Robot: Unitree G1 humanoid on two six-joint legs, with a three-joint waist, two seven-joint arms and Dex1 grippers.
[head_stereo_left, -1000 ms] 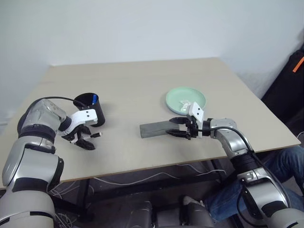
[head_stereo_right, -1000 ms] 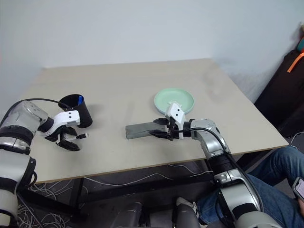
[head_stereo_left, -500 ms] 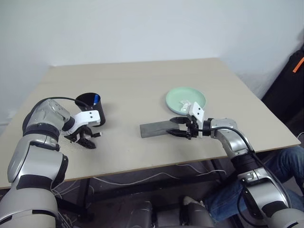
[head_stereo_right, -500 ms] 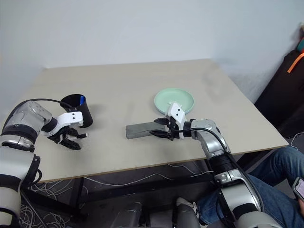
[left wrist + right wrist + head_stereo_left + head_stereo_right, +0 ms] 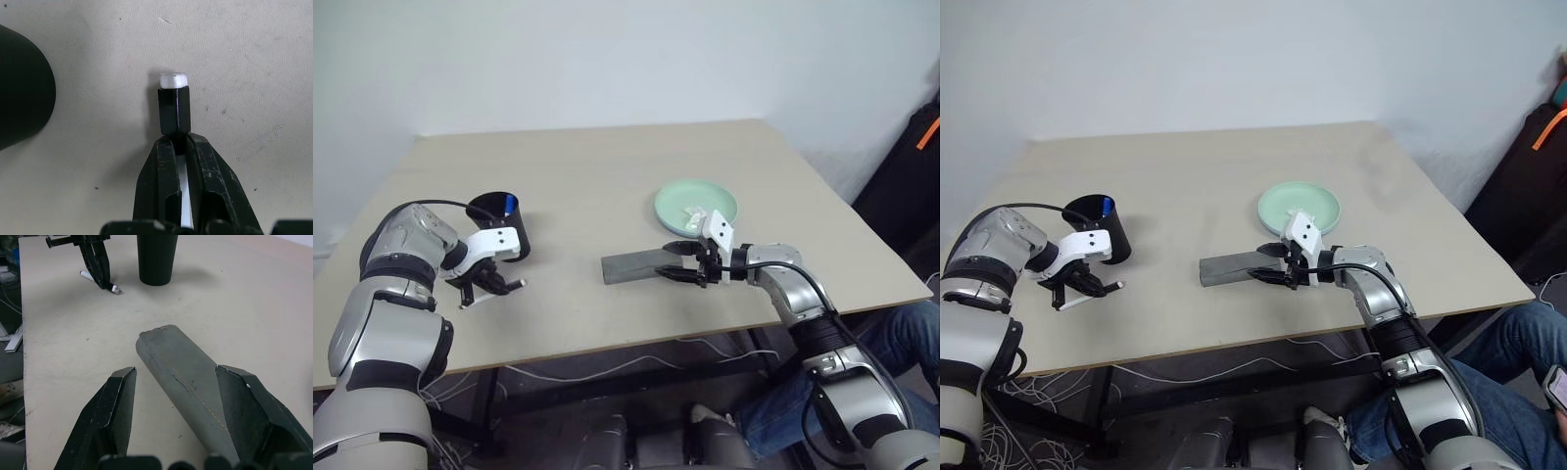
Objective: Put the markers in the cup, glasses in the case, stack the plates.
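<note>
A: Start at the left. What does the left gripper (image 5: 487, 287) have?

B: Its two black fingers are pressed together on a marker (image 5: 173, 105), pinching the white body with the dark end and white tip sticking out past the fingertips. The gripper points steeply down at the worktop (image 5: 607, 176), and the marker lies low across it, roughly level

A: And the cup (image 5: 501, 225)?

B: Just beside that gripper, farther back on the worktop and a touch toward the middle, standing upright with its rim open upward. A blue-capped marker (image 5: 508, 205) already shows inside the rim. So the coming move, as I judge it, is a lift and a short carry back over the rim, with the marker's long axis tipped from lying to upright so it drops in end first. The left arm is plainly the nearer one to the cup

A: Moving right?

B: The grey case (image 5: 634, 265) lies closed on the worktop near the middle, its long axis running left to right. The right gripper (image 5: 685, 262) straddles its right end with fingers spread either side; I cannot tell whether they touch it

A: And beyond?

B: The mint green plate (image 5: 696, 207) sits just behind that gripper, with a small white scrap (image 5: 694, 210) on it
</note>
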